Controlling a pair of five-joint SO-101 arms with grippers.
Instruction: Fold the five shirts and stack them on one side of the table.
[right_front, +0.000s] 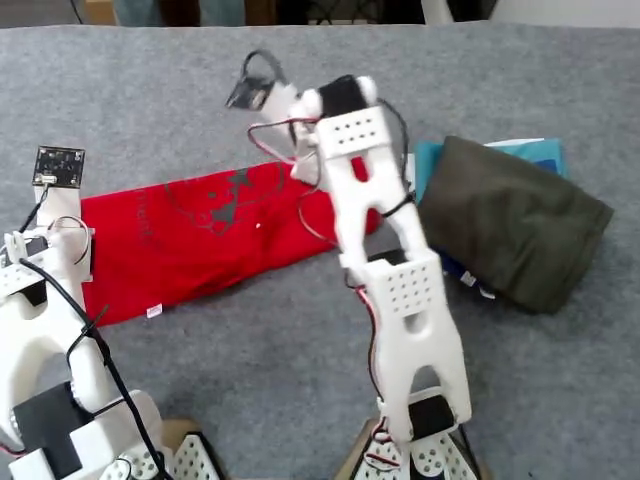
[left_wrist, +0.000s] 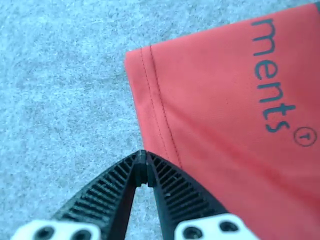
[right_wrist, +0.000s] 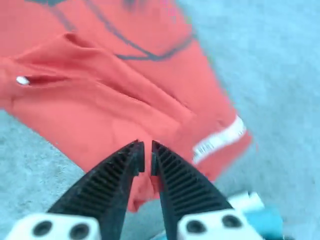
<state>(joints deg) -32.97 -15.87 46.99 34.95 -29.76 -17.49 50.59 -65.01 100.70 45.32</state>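
A stack of folded shirts (right_front: 510, 225) sits aside, while the red shirt (right_front: 200, 240) lies half-folded under the left gripper (left_wrist: 142, 167), closed and empty, and the right gripper (right_wrist: 147, 150), nearly closed and empty.

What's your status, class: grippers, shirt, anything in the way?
Left gripper shut at shirt hem. Right gripper all but shut over its other end. Shirt flat, folded lengthwise. Olive-topped stack close beside.
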